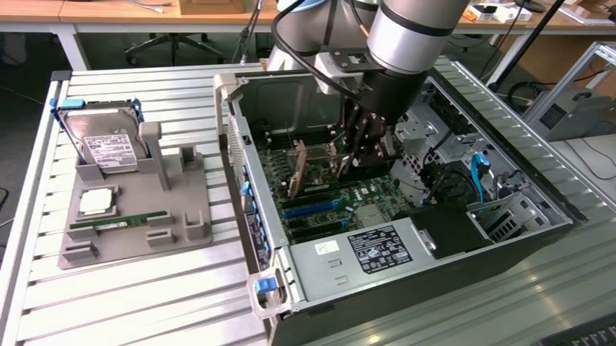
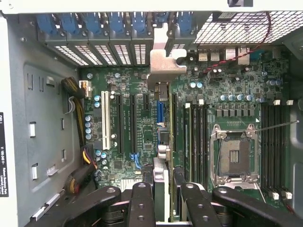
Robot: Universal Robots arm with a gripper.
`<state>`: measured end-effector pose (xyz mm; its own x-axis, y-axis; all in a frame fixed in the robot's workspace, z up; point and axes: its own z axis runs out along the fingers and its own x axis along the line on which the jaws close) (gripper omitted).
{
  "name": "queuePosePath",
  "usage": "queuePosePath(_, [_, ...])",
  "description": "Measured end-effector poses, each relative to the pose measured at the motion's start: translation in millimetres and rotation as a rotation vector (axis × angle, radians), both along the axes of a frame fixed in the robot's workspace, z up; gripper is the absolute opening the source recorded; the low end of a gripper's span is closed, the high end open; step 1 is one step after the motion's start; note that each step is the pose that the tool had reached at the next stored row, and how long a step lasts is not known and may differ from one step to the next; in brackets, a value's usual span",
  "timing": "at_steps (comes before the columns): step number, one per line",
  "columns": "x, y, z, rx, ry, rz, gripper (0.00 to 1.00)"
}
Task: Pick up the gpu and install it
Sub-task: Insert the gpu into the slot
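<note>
Wrist view, nearest the camera: the gripper (image 2: 163,198) with its dark fingers (image 2: 142,203) closed on the edge of the gpu (image 2: 163,142), which is seen edge-on as a thin card running away from the lens over the motherboard (image 2: 142,123). The card's silvery bracket (image 2: 166,59) reaches the row of rear slot openings with blue latches (image 2: 116,23) at the far wall of the case. The empty processor socket (image 2: 235,158) and the memory slots (image 2: 196,137) lie just beside the card.

Exterior view: the gripper (image 1: 366,155) hangs inside the open computer case (image 1: 405,252), the gpu (image 1: 300,169) upright below it, standing over the expansion slots (image 1: 308,209) (whether its edge connector is fully seated cannot be told).

Farther off, on the exterior view's left, the grey parts holder (image 1: 144,209) carries the hard drive (image 1: 104,144) and the green memory stick (image 1: 120,222); no card remains in it.

Progress, as a judgement: pick-up is done and the card is brought to its slot; seating and release are not yet shown complete.
</note>
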<state>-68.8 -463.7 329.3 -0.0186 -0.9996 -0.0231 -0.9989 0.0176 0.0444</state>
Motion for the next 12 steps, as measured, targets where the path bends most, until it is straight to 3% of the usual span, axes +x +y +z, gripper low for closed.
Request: queuePosePath(12, [-3.4, -2.0, -1.7, 0.0, 0.0, 0.0, 0.27])
